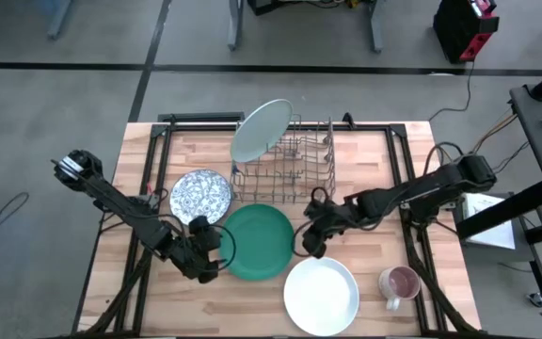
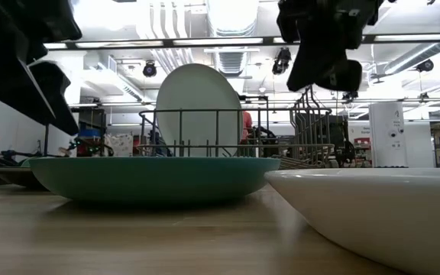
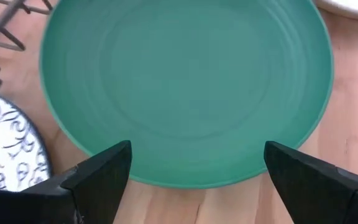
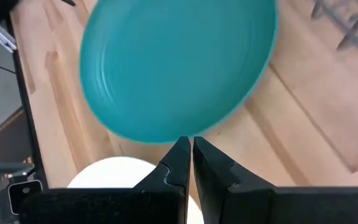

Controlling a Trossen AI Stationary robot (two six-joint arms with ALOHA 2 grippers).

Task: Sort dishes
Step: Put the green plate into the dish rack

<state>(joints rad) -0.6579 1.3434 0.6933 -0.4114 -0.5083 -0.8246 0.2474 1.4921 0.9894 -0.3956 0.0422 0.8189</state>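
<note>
At the table's near middle, the green plate (image 1: pixel 258 242) lay flat between both arms: the left gripper (image 1: pixel 207 259) spread wide at its left rim, the right gripper (image 1: pixel 310 241) pinched closed and empty at its right rim.

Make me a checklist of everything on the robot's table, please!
Surface: wooden table, flat, dry.
Job's things: mint plate standing upright in the wire rack; teal plate, white plate and speckled dish lying flat on the table.
Clutter: pink mug beside the white plate.
Grippers: left gripper open at the teal plate's edge; right gripper shut at its opposite edge, holding nothing.
Cables: one runs across the floor behind the table.
Surroundings: workshop floor, a black and red box.
</note>
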